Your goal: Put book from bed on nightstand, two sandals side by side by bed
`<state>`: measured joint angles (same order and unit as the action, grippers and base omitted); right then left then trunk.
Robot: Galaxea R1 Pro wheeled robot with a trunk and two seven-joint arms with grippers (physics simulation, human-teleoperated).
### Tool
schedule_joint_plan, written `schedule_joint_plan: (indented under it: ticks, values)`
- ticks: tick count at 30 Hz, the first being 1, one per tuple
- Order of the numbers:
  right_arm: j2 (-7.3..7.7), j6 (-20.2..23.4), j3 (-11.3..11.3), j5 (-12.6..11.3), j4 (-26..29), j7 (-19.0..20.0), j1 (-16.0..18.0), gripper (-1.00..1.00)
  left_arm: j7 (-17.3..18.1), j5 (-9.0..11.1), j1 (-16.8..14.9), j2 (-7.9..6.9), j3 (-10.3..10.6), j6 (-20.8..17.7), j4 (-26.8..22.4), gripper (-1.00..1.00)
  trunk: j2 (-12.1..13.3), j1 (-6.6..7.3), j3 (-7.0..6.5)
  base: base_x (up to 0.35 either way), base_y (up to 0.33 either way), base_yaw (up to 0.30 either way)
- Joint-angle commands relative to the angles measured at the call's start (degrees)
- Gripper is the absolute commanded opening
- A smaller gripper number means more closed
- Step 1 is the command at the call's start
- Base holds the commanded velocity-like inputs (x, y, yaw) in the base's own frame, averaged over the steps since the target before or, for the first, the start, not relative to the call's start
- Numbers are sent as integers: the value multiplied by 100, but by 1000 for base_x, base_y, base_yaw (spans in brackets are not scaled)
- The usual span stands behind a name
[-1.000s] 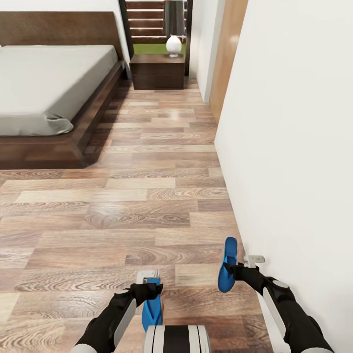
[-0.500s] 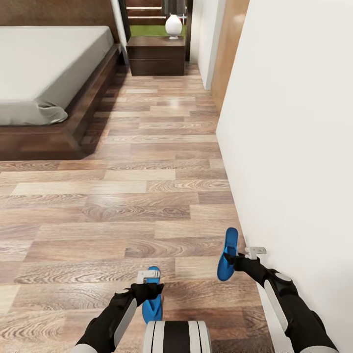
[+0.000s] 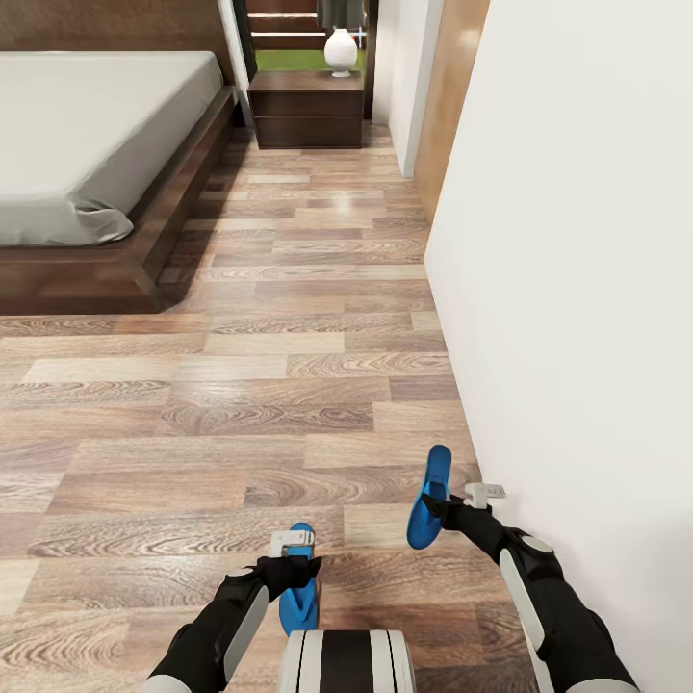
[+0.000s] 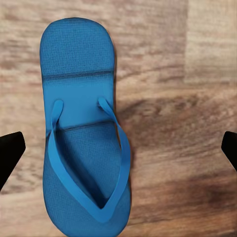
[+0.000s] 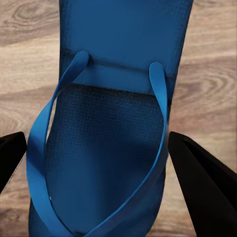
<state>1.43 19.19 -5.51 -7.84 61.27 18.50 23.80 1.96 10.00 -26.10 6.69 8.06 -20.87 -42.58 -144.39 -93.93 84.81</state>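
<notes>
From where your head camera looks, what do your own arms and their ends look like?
Both arms are glossy black with light grey-white panels along the forearms. The left gripper and right gripper each end in a small pale grey block at the wrist, with black jaws showing in the wrist views. No cables or markings are visible.

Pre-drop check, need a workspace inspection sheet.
Surface: wood-plank floor.
Job's things: left sandal at left gripper; right sandal at right gripper; bed far left; nightstand beside it.
Clutter: white-based lamp on nightstand.
Grippers: right closed on right sandal; left fingers wide of left sandal, grip unclear.
Cables: nothing seen.
Surroundings: white wall close on the right.
</notes>
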Motion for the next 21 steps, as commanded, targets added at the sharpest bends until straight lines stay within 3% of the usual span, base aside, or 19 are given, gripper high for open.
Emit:
schedule_joint_plan:
  ticks: [1, 4, 5, 7, 10, 21]
  values:
    - [-14, 44, -10, -61, 2, 17, 2, -100, -2, 46, -1, -1, 3, -31, -8, 100, -1, 1, 4, 0, 0, 0]
    - [-30, 42, -11, -145, -10, 25, 2, -100, 3, 49, -1, -1, 3, -31, -6, 100, -4, -4, 48, 0, 0, 0]
    - [-36, 41, -11, -288, -13, 27, 2, -100, 4, 51, -1, -1, 3, -31, -5, 100, -5, -7, 70, 0, 0, 0]
    - [-47, 38, -12, -805, -32, 25, 2, -100, 4, 53, -1, -1, 3, -31, -5, 100, -8, -12, 114, 0, 0, 0]
    - [-46, 34, -12, -1223, -42, 23, 2, -100, 6, 54, -1, -1, 3, -31, -4, 100, -12, -20, 181, 0, 0, 0]
    - [-39, 36, -12, -1359, -45, 15, 2, -100, 15, 55, -1, -1, 9, -34, -10, 100, -27, -48, 424, 0, 0, 0]
